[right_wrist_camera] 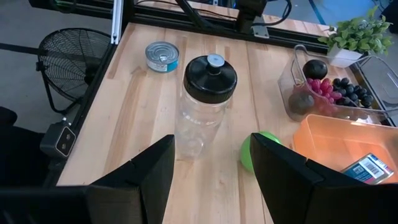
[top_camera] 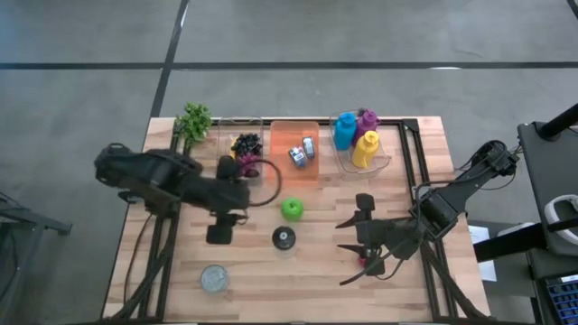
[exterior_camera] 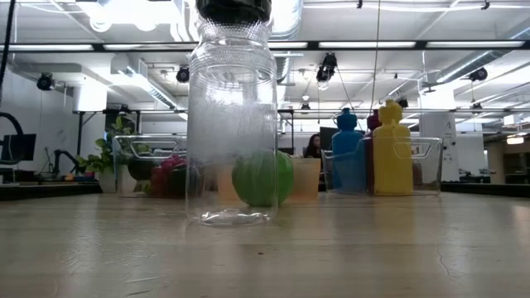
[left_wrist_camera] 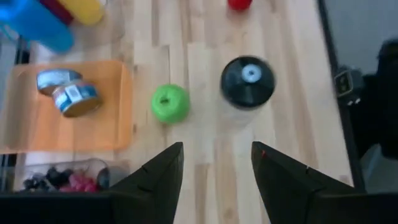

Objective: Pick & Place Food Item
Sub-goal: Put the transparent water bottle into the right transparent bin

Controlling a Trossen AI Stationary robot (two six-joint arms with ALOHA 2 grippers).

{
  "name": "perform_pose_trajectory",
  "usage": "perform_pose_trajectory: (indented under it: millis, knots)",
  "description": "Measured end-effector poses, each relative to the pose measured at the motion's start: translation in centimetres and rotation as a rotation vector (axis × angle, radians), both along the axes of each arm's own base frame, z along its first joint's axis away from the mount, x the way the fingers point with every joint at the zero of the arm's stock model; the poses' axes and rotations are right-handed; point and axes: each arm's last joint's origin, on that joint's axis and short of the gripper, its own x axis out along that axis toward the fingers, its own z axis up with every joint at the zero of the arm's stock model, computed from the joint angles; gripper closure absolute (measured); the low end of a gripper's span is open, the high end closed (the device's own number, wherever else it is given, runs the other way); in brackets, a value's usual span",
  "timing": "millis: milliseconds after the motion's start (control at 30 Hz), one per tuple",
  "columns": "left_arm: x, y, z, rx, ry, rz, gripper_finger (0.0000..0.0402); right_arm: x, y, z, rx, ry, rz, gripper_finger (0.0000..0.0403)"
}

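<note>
A green apple (top_camera: 292, 209) rests on the wooden table near its middle, with a clear jar with a black lid (top_camera: 284, 238) standing upright just nearer. My left gripper (left_wrist_camera: 217, 162) hangs open above the table left of the apple, pointing steeply down, with nothing between its fingers. My right gripper (right_wrist_camera: 211, 168) stands open at the table's right, facing the jar (right_wrist_camera: 208, 106) and the apple (right_wrist_camera: 258, 152), also holding nothing. In the low view the jar (exterior_camera: 232, 116) stands in front of the apple (exterior_camera: 262, 176).
An orange tray (top_camera: 294, 161) holding cans sits at the back, beside a clear bin of dark fruit (top_camera: 244, 147) and a potted plant (top_camera: 193, 120). Coloured bottles (top_camera: 357, 137) stand in a clear bin at the back right. A tin can (top_camera: 214, 278) lies near the front left. Something small and red (top_camera: 364, 262) lies by the right gripper.
</note>
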Motion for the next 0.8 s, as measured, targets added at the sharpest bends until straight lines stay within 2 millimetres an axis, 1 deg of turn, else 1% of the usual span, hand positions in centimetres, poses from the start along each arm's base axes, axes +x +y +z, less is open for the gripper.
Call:
perform_pose_trajectory:
  millis: [133,233,333,467,567,700,800]
  knots:
    - [-1.8,-0.8,-0.5,-0.041,-0.096,-0.033,0.0235,0.0,0.0,-0.1,-0.003,-0.002,0.000,0.0197]
    - [-3.0,-1.0,-1.4,-0.067,-0.160,-0.065,0.0257,0.2,0.1,-0.4,0.004,-0.020,0.000,0.0197]
    - [-4.1,-1.0,-2.6,-0.094,-0.219,-0.081,0.0280,0.4,0.3,-1.1,0.010,-0.032,0.000,0.0197]
    - [-5.3,-0.5,-4.3,-0.119,-0.292,-0.082,0.0307,0.8,0.4,-2.9,0.003,-0.090,-0.051,0.0197]
    - [-5.9,-0.2,-5.5,-0.135,-0.345,-0.077,0.0323,1.2,0.5,-4.5,0.031,-0.138,-0.062,0.0197]
    - [-6.4,0.1,-7.0,-0.122,-0.375,-0.092,0.0332,1.4,0.8,-6.2,0.065,-0.224,-0.047,0.0197]
    - [-6.7,0.2,-8.0,-0.091,-0.367,-0.097,0.0332,1.4,0.7,-7.3,0.077,-0.248,-0.045,0.0197]
